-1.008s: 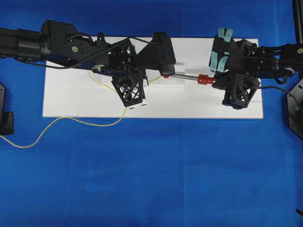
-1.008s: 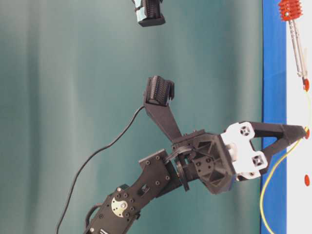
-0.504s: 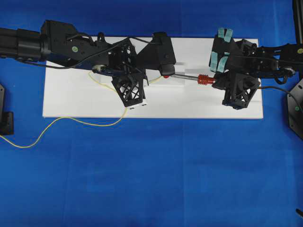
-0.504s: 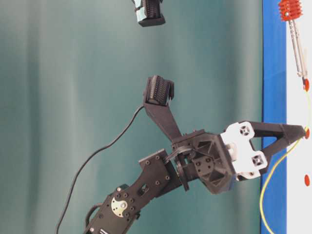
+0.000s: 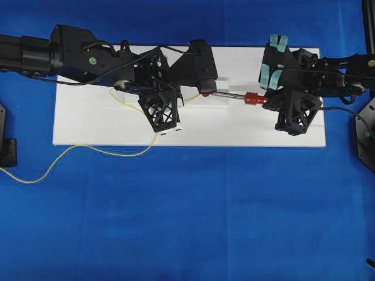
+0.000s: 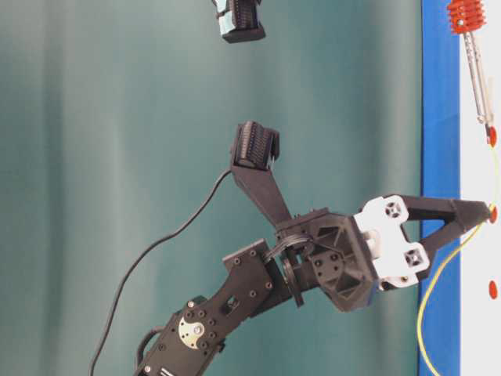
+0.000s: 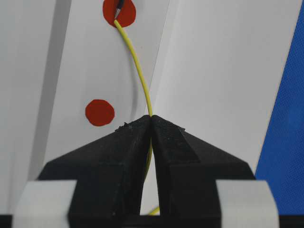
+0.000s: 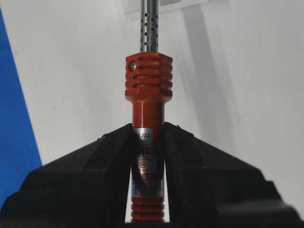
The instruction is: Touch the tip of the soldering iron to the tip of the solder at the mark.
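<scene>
1. The white board [image 5: 88, 126] lies across the blue table cover [image 5: 187, 216].
2. The left arm reaches in from the far left, angled down; the left gripper [image 7: 151, 118] is pinched onto the solder [image 7: 137, 71].
3. The right arm comes in from the right, its right gripper [image 8: 148, 130] clamped around the soldering iron [image 8: 148, 85] by the handle, shaft pointing left.
4. The solder runs from the fingers up to a red mark [image 7: 124, 14], where the iron's tip touches its end; a second red mark [image 7: 99, 112] sits nearer, left.

Black arms [image 5: 88, 55], lattice-braced wrist mounts, black cables; right wrist camera mount apparently teal-taped
</scene>
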Tool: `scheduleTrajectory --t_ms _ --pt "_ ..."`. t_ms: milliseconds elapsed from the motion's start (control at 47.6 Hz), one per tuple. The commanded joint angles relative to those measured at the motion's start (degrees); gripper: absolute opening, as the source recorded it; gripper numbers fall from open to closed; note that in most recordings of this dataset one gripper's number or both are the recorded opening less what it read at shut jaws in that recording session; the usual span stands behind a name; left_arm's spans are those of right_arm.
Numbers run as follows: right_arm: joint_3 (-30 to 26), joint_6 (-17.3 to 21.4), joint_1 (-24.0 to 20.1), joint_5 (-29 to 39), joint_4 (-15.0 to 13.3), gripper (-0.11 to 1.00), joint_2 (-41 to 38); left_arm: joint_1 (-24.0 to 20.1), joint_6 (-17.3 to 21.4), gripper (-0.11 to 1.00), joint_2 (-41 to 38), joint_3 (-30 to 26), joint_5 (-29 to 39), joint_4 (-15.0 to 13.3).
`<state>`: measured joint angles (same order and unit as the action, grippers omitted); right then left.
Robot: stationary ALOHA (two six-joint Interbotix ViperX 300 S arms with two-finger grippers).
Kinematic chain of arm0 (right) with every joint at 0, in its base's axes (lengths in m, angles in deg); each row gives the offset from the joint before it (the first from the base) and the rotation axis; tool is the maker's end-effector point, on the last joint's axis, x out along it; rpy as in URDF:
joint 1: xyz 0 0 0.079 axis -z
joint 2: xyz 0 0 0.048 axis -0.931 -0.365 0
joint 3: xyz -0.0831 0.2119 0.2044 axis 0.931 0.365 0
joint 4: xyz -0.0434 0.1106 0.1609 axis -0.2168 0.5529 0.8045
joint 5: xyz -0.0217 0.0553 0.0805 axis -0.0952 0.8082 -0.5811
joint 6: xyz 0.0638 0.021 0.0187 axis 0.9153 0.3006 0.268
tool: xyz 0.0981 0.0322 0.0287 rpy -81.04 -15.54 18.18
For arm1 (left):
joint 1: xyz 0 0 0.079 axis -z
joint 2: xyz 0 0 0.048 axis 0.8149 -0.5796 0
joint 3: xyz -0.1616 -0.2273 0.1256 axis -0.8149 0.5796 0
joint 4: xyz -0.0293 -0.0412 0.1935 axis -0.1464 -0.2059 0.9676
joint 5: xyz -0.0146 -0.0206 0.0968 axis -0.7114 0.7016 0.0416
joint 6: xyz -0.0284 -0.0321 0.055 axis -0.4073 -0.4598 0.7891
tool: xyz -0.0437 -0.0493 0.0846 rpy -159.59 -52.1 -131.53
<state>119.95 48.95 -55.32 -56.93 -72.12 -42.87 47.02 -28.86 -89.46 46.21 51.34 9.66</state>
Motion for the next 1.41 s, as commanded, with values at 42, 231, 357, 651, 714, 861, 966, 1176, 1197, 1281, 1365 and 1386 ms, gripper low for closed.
scheduleTrajectory --t_ms 42,231,357,651,714,861,966,1176,1197,1281,1365,1386 --pt "-1.4 0.1 0.1 -0.2 -0.1 0.06 0.4 0.1 0.0 0.03 0.7 -1.3 -0.2 0.1" --pt "-1.4 0.1 0.1 -0.2 -0.1 0.06 0.4 0.1 0.0 0.03 0.7 -1.3 -0.2 0.1" --pt "-1.4 0.1 0.1 -0.2 -0.1 0.06 0.3 0.1 0.0 0.03 0.7 -1.3 -0.2 0.1" --pt "-1.4 0.1 0.0 -0.2 -0.1 0.06 0.4 0.1 0.0 0.03 0.7 -1.3 -0.2 0.1" --pt "-1.3 0.1 0.0 -0.3 -0.1 0.06 0.3 0.1 0.1 0.03 0.7 -1.3 -0.2 0.1" --pt "-1.3 0.1 0.0 -0.4 -0.1 0.06 0.3 0.1 0.4 0.03 0.9 -1.3 -0.2 0.1" --pt "-1.3 0.1 0.0 -0.4 0.0 0.06 0.4 0.0 1.2 0.03 1.8 -1.0 -0.2 0.1" --pt "-1.0 0.1 0.0 -0.4 -0.1 0.06 0.9 0.1 2.2 0.03 7.9 2.1 -0.4 0.1" --pt "-1.0 0.1 0.0 -0.4 -0.1 0.06 0.9 0.1 2.2 0.03 8.7 2.5 -0.5 0.1" --pt "-1.0 0.1 0.0 -0.4 -0.1 0.06 0.9 0.1 2.1 0.03 12.0 5.0 -0.7 0.1" --pt "-1.0 0.1 0.0 -0.4 -0.1 0.06 0.9 0.0 2.0 0.03 14.8 7.3 -1.1 0.1" --pt "-1.0 0.1 0.0 -0.4 -0.1 0.06 0.9 0.1 1.8 0.03 15.4 7.9 -1.3 0.1"
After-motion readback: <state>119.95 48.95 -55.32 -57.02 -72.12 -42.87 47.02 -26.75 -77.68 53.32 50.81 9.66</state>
